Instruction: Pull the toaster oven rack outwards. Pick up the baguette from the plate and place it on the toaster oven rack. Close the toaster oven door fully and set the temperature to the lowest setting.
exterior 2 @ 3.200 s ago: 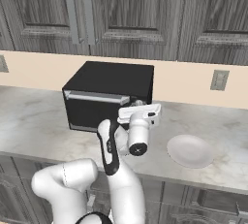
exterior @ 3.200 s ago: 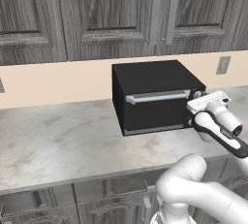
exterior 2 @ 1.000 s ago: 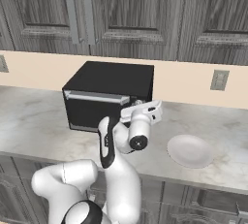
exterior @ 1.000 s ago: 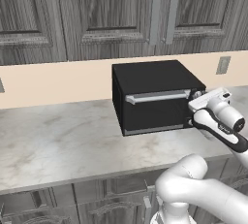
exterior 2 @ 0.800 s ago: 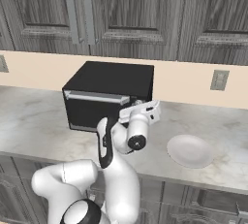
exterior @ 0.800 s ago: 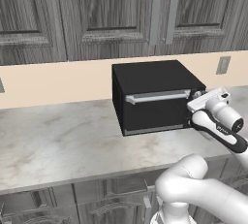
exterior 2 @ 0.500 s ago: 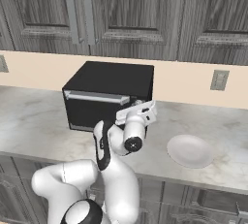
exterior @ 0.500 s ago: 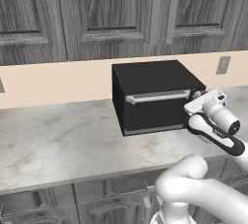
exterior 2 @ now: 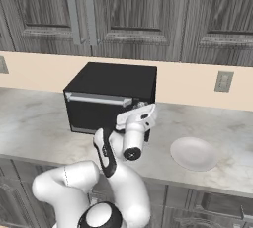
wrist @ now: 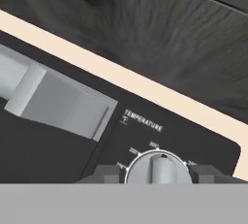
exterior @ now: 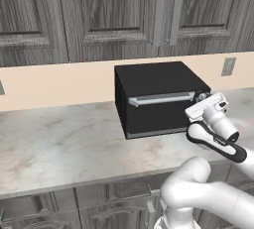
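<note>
At the bottom centre of the hand view, the round silver temperature knob (wrist: 162, 168) is flanked by the narrowly parted gripper (wrist: 158, 173); contact cannot be told.

The black box-shaped toaster oven (exterior: 158, 97) is seen shut.

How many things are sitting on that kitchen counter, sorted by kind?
Toaster oven: 1
Plate: 1
Total: 2

"TEMPERATURE" — toaster oven (wrist: 58, 136) panel
</note>
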Controlling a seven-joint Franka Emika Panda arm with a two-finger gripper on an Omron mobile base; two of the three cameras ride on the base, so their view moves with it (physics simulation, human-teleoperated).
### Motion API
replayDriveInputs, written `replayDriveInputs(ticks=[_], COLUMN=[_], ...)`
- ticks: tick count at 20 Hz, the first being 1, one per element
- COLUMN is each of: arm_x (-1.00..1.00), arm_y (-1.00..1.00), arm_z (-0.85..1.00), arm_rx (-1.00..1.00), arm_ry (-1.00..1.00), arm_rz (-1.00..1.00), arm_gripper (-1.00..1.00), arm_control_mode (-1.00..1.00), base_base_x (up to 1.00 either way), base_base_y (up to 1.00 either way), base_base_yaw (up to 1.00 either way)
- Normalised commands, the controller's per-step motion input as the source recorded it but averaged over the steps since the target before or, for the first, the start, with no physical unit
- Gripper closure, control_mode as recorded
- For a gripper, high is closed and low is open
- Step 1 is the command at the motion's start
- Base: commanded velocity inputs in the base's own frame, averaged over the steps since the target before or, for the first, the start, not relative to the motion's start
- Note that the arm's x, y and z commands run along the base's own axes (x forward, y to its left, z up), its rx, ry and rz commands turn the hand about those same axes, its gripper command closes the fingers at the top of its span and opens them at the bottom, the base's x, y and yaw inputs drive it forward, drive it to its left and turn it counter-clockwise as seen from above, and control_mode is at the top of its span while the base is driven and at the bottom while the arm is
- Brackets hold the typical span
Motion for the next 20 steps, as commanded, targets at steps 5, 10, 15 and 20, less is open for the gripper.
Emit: replayDriveInputs(ticks=[5, 10, 15, 20], arm_x=[0.00, 0.00, 0.03, 0.01], arm_y=[-0.70, -0.73, -0.43, -0.43], arm_z=[0.27, 0.37, -0.03, -0.11], arm_rx=[-0.21, -0.15, -0.11, -0.13], arm_ry=[0.14, 0.22, 0.24, 0.07], arm_rz=[0.45, 0.35, 0.16, 0.05], arm_gripper=[1.00, 1.00, 1.00, 1.00], arm_control_mode=[-1.00, -1.00, -1.00, -1.00], base_base_x=[0.00, 0.00, 0.00, 0.00], base_base_y=[0.00, 0.00, 0.00, 0.00], base_base_yaw=[0.00, 0.00, 0.00, 0.00])
